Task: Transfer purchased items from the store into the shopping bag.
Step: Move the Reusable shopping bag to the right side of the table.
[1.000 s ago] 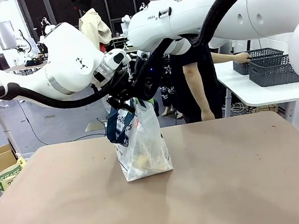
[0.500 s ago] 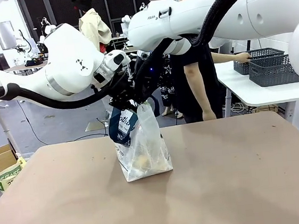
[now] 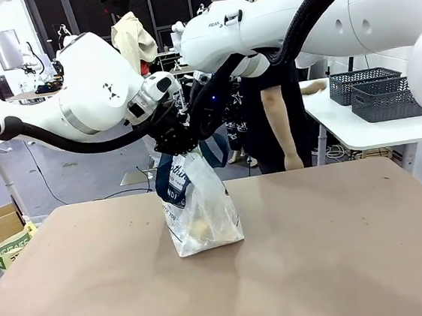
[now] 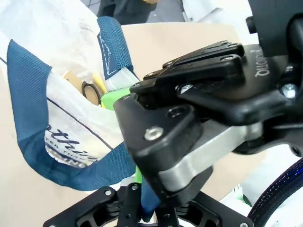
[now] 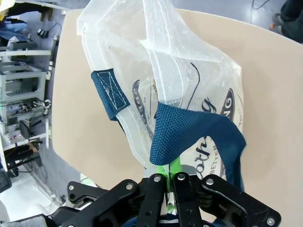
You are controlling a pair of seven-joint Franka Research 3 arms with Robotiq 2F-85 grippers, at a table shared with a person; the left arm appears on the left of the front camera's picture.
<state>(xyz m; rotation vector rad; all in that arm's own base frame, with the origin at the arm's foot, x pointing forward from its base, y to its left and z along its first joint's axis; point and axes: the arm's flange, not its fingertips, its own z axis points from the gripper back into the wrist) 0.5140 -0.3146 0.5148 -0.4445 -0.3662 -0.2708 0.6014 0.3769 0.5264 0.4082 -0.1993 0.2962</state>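
Change: left gripper [image 3: 178,148] has gone from spread to pressed together on the shopping bag's near navy handle [image 4: 71,161]; bag top now slightly lower and more crumpled than a second ago, handle loop hanging slack beside the grippers.
Left gripper: pinching the navy handle webbing; wrist view shows the blue strap running down between its fingers at the bottom edge, green pad [image 4: 113,98] showing past the other arm's gripper body.
Right gripper [image 5: 166,177]: pressed together, clamped on the other navy handle [image 5: 189,135] right at its fingertips; strap rises straight out of the jaws.
Shopping bag [image 3: 201,212]: translucent plastic tote hanging just below both grippers, base resting on the brown table [image 3: 341,250], upright, mouth pulled together between the two grips.
Purchased items [image 3: 203,228]: yellowish lumps low inside the bag, well below the grippers; too blurred through the plastic to count.
Store: dark grey mesh baskets [image 3: 385,93] on the white side table, far off to the right grippers' side, beside a person [image 3: 279,83] standing behind the arms.
Meaning: both handles gripped, goods already inside; looks like loading is finished and the right gripper is about to let go, leaving the bag held by the left.
Risk: thin plastic may stretch or tear at the handle seams if the arms pull apart.
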